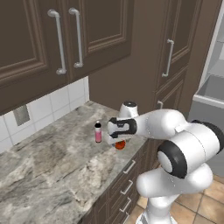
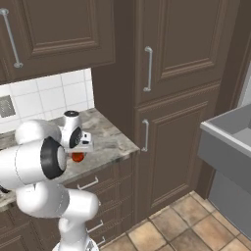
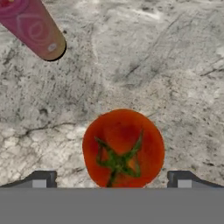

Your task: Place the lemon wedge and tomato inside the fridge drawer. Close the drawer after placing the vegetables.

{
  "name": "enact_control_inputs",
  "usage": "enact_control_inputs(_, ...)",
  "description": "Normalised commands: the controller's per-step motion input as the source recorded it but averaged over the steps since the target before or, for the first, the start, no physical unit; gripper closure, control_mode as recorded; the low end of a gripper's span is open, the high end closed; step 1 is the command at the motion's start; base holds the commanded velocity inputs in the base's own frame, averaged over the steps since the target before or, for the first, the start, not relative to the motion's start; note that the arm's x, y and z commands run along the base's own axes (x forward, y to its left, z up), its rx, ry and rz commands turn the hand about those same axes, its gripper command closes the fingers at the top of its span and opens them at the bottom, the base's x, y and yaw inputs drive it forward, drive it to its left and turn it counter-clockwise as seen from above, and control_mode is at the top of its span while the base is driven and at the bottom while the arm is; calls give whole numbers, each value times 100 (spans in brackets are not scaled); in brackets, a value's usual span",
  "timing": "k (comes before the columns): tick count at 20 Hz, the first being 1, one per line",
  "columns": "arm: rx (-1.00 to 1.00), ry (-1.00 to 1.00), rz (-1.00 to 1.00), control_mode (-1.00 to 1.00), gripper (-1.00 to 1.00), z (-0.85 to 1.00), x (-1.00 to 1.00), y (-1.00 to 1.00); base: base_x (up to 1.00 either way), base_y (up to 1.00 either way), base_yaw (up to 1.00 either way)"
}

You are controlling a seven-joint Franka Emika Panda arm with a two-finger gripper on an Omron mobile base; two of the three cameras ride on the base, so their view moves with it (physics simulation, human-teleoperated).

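The end effector (image 3: pixel 111 181) hangs right over the tomato (image 3: pixel 123 148), fingers spread wide and empty, one tip either side of the fruit. The tomato sits on the marble worktop (image 1: pixel 57 166) near its front edge, green stem star facing up at the camera, with a pink bottle (image 1: pixel 98 132) just beside it to the left. I'd call it light, smooth and round, likely to roll or squirt out if pinched off-centre, and soft enough to bruise, so take it across the widest middle with a gentle squeeze. The arm reaches out from the base with its wrist turned straight down. The fridge drawer (image 2: pixel 225 142) stands pulled out, well apart to the right.
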Motion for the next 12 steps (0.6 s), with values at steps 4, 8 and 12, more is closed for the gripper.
enact_control_inputs(4,-6,2,0,-100,-100,-45,8,0,0,0,0)
enact_control_inputs(8,-4,0,0,-100,-100,-30,1,0,0,0,0)
enact_control_inputs(12,-5,0,0,-100,-100,-25,0,0,0,0,0)
